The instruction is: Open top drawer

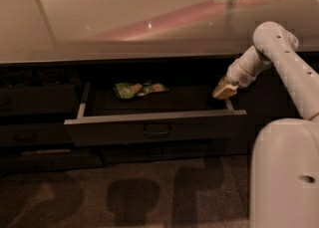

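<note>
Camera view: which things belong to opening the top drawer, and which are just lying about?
Job: top drawer, standing open; its loop handle; gripper, by the drawer's right side wall.
Lying about: green packet inside the drawer; countertop; neighbouring drawers.

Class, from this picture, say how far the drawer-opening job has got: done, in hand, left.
Done: the top drawer stands pulled well out, a green packet showing inside. In hand: the gripper hovers by the drawer's right front corner, away from the handle. Left: probably only drawing the arm back.
</note>
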`<state>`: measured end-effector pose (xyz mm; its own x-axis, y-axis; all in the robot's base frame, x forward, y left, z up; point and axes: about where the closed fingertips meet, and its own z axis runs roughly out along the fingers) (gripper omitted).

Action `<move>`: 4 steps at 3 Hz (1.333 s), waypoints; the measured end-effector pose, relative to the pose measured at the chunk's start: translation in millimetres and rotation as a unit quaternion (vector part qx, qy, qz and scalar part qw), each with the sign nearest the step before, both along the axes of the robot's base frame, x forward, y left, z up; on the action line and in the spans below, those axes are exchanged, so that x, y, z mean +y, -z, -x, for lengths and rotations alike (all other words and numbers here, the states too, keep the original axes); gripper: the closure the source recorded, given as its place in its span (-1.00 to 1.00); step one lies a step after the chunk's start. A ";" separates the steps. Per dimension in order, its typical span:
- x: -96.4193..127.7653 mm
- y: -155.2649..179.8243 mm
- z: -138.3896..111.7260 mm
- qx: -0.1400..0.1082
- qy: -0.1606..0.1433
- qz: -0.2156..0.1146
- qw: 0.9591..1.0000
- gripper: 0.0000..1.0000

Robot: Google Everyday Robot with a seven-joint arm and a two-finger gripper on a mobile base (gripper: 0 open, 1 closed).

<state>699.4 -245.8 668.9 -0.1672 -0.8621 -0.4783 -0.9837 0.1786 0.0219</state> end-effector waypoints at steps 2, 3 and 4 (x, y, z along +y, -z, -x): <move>-39.6 -10.5 53.5 -0.062 0.031 0.000 0.998 1.00; -39.6 -10.5 53.5 -0.062 0.031 0.000 0.998 1.00; -38.8 -10.0 42.5 -0.051 0.039 0.000 0.998 1.00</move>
<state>656.9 -284.7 678.9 -0.1846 -0.8479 -0.4970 -0.9638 0.2552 -0.0775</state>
